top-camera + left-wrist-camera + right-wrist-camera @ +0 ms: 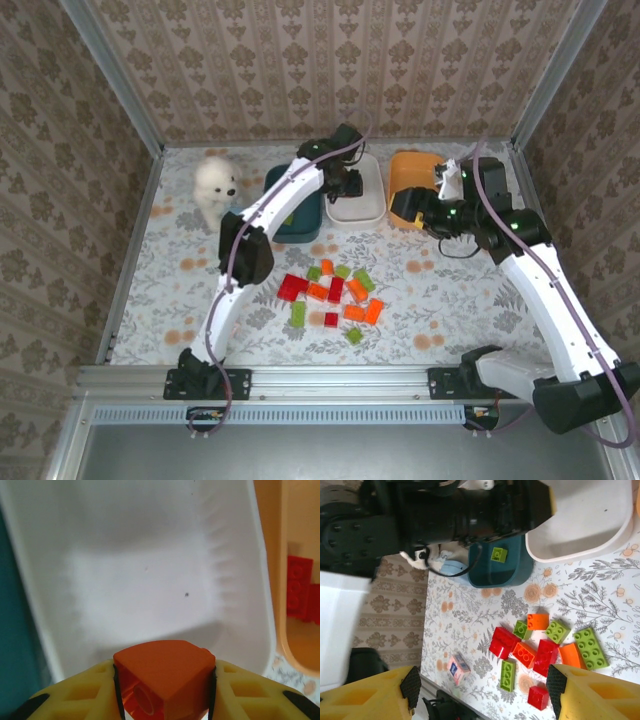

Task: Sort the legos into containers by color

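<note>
the sorting is sitting at an early stage. the dark teal plastic tub (520,572) is holding a single light green brick (499,554). the orange plastic tub (295,645) is holding at least two red bricks (300,587) against one wall. the white rounded-rectangular plastic tub (140,580) is showing a bare floor, so nothing is lying in it yet. the loose heap of red, orange and light green plastic bricks (335,295), more than a dozen of them, is waiting on the floral-patterned table (180,300) between the arm bases and the row of tubs. most of the work is therefore left to do.

the left gripper (165,692) is pinching a small orange plastic brick (162,672) between its yellow fingers (80,690), the jaws pressing on the brick's two sides. it is hanging over the inside of the white tub, close to one wall. judging by that, orange bricks are going into the white tub, this one is looking to be the first there, and letting go seems to be the step in hand.

the right gripper (482,687) is standing partly open, with nothing between its fingers and touching nothing. in the top view it is hovering at the near end of the orange tub.
</note>
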Robot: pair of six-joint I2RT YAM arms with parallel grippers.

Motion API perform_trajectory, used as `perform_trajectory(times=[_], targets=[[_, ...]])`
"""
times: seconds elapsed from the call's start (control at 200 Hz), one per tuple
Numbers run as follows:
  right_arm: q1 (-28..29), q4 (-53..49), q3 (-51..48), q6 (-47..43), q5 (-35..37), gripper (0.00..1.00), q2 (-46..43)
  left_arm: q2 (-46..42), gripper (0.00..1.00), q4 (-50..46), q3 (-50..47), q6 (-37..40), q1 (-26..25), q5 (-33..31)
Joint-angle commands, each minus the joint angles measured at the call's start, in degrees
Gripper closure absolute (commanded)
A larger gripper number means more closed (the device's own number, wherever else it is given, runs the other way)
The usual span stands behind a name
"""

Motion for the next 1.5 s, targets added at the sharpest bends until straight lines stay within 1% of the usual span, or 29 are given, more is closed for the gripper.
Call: perform_trajectory(times=[0.0, 0.16, 0.245, 0.515, 0.725, 0.905, 1.28, 1.495], targets=[[-0.33, 2.46, 2.31, 1.89, -1.05, 0.29, 0.88, 3.45, 0.63, -2.44, 4.18, 1.90, 0.57, 2.19], [-0.36, 1.96, 1.69, 1.72, -0.34, 0.29, 0.79, 4.64, 0.63, 1.28, 1.34, 1.56, 0.67, 2.00], [-0.41, 1.69, 1.13, 1.56, -0.36, 0.29, 0.68, 5.41, 0.63, 2.23, 1.11, 1.37, 0.59, 2.94], [-0.80, 1.47, 0.20, 1.70, 0.01, 0.29, 0.97, 6.90, 0.61, 1.64, -0.91, 0.33, 0.13, 3.47], [-0.86, 0.84, 0.07, 1.55, 0.27, 0.29, 1.06, 7.86, 0.61, 1.49, -1.57, 0.32, -0.35, 3.87], [-1.01, -0.15, -0.24, 1.20, 0.60, 0.29, 1.10, 7.95, 0.56, 0.98, -1.60, 0.48, -0.57, 3.95], [-1.04, -3.45, 0.11, -1.74, 2.98, 0.29, 1.06, 5.73, 0.40, 0.82, -0.48, 0.77, -0.79, 4.17], [-1.03, -5.63, 0.43, -3.79, 4.37, 0.29, 0.66, 3.94, 0.38, 1.46, 1.36, 0.07, -0.79, 4.35]])
